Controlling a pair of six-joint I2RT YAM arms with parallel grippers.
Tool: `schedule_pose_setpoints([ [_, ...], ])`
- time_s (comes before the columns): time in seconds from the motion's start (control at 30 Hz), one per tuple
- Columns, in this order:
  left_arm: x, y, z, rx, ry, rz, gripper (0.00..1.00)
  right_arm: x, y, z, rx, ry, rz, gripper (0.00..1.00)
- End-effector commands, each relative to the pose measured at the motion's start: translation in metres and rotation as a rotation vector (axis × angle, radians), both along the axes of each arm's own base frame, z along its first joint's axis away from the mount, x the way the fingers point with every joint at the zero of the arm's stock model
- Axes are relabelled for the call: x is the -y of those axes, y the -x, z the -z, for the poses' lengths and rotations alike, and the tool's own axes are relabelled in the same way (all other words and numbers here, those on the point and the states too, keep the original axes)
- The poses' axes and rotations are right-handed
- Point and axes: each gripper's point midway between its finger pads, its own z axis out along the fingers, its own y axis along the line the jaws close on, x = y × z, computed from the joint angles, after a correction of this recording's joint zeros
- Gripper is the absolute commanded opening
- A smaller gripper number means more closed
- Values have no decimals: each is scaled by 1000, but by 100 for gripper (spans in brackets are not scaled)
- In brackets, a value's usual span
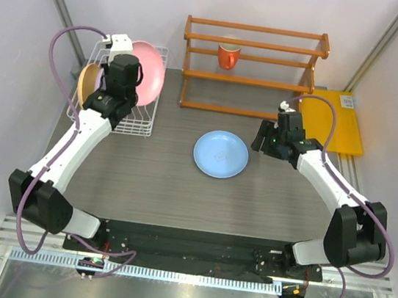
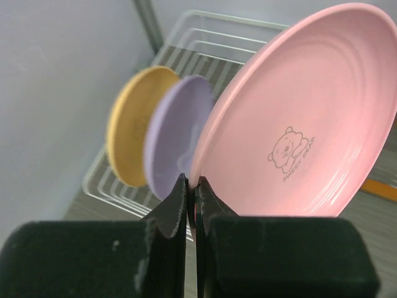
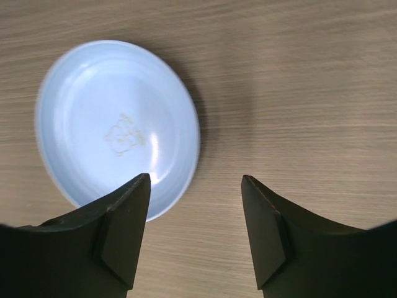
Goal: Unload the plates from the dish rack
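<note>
So, the left gripper [image 2: 191,184] is pinched tight on the rim of the pink plate [image 2: 298,118], which stands on edge at the dish rack [image 2: 239,20]. Right behind it, the lilac plate [image 2: 177,133] and yellow plate [image 2: 133,124] sit upright in the rack. The right gripper [image 3: 195,181] hangs with jaws spread, holding nothing, near the blue plate [image 3: 118,124] lying flat on the table [image 3: 298,93].

- The pink plate [image 2: 298,124] carries a small line-drawn bear, and under it two curved words that I read as "SWEET BEAR".
- The light blue plate [image 3: 118,124] has a faint bear emblem at its centre; I cannot read any lettering there.
- The yellow board [image 1: 335,127] bears a white label [image 1: 347,102], too small to read.
</note>
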Motion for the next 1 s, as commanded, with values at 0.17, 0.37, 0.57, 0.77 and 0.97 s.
schedule_pose_setpoints([
  [0.17, 122, 13, 48, -72, 513, 432, 0, -65, -12, -95, 248, -294, -171, 69],
  [0.37, 172, 26, 71, -138, 587, 537, 0, -90, -13, -114, 300, -369, -210, 71],
  [0.57, 204, 38, 85, -177, 613, 592, 0, -106, -17, -109, 285, -395, -236, 71],
  [0.77, 224, 46, 89, -190, 614, 623, 0, -116, -20, -90, 242, -382, -241, 68],
  [0.97, 228, 49, 84, -174, 612, 631, 0, -113, -22, -70, 201, -340, -226, 17],
])
